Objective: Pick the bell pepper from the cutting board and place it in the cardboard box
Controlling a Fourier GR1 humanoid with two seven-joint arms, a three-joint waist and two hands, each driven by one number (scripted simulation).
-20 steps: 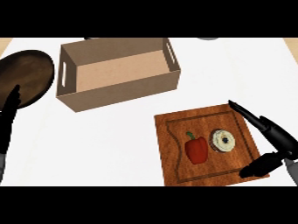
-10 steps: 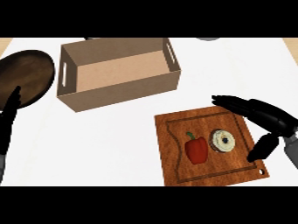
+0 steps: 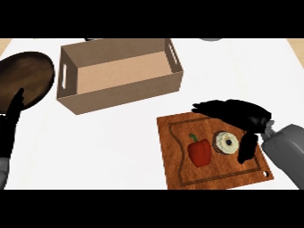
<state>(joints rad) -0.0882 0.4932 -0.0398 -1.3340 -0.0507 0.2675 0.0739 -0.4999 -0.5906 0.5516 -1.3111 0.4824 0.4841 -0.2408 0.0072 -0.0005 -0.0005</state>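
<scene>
Swinging inward since a second ago, the right hand (image 3: 238, 116) hovers over the cutting board (image 3: 180, 174), fingers (image 3: 210, 107) spread and empty; the bell pepper (image 3: 199, 153) lies beside a bagel (image 3: 225, 142), which could get grabbed instead.

No readable text or labels anywhere.

Pepper (image 3: 199, 152) left of bagel (image 3: 225, 142) on cutting board (image 3: 180, 171); box (image 3: 121, 91) behind, leftward; pan (image 3: 19, 80) left of box.
</scene>
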